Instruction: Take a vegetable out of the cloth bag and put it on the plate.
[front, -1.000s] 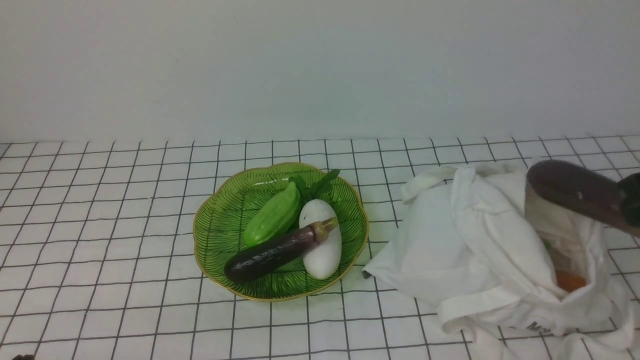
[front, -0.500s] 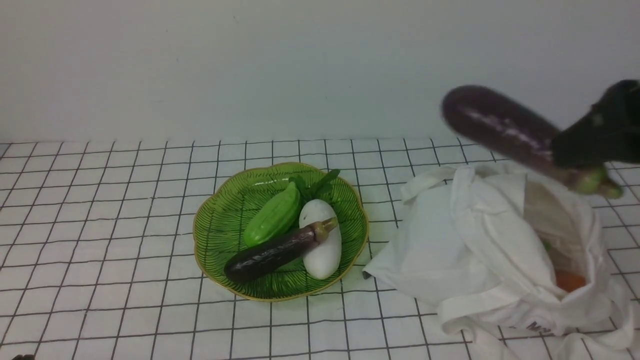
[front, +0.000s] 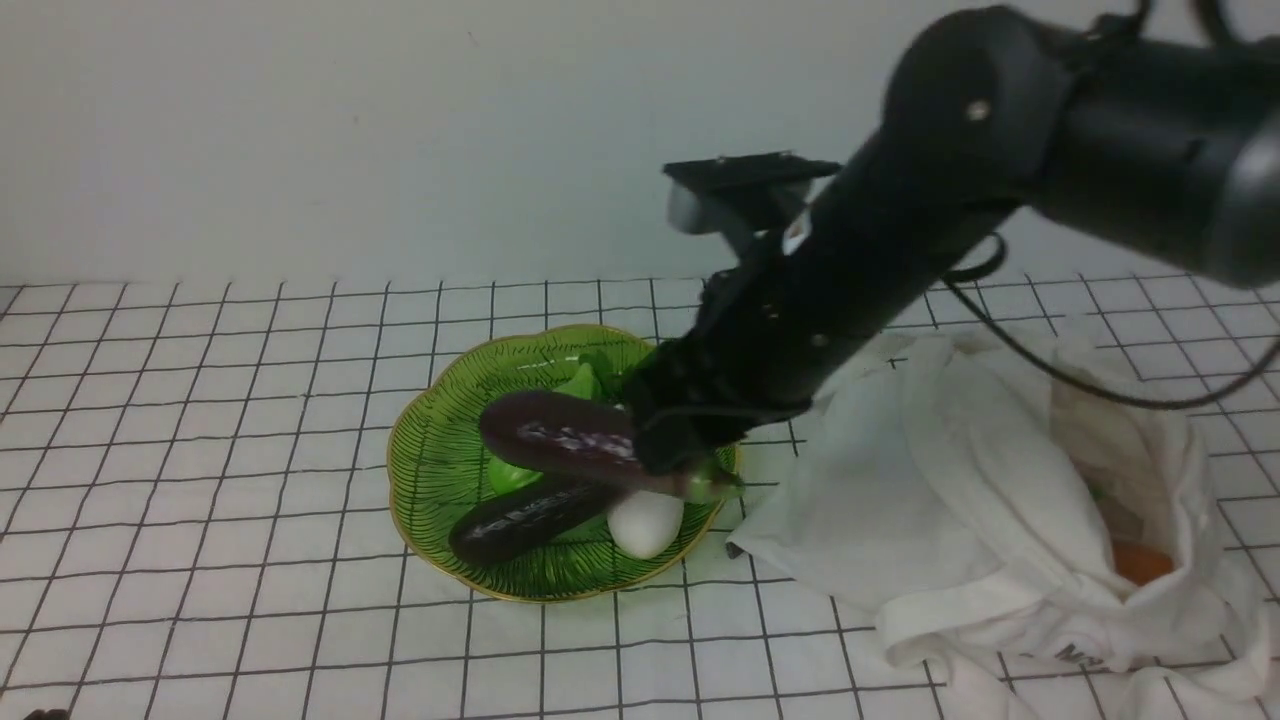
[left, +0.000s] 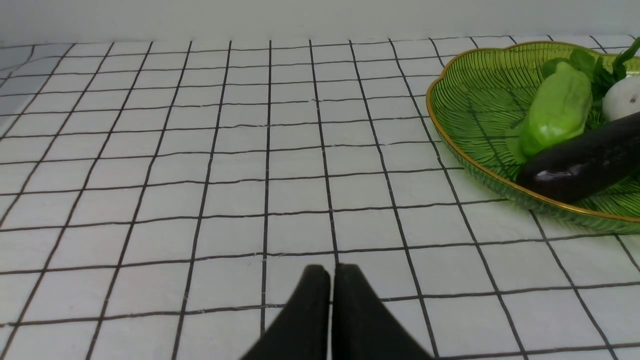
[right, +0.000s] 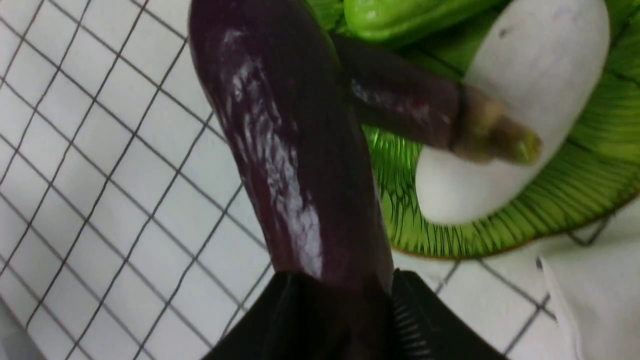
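Observation:
The vegetable (front: 560, 438), a long purple-brown eggplant with a green stem cap, hangs just above the plate (front: 425, 455). My right gripper (front: 682, 452) is shut on its stem end. In the right wrist view the vegetable (right: 290, 165) juts out from between the gripper (right: 340, 287) fingers, over the plate (right: 575, 200) edge and the tiled table. The white cloth bag (front: 950, 480) lies crumpled right of the plate, mouth open. My left gripper (left: 331, 272) is shut on nothing, low over bare tiles left of the plate (left: 465, 110).
On the plate lie a long dark eggplant (front: 520, 520), a white oval vegetable (front: 645, 525) and a green gourd (left: 555, 112). An orange item (front: 1140, 562) shows inside the bag's mouth. A pale wall stands behind the tiled table.
My right arm has lifted the vegetable out of the bag, swung it left and lowered it to just above the plate. The things on the plate have not moved.

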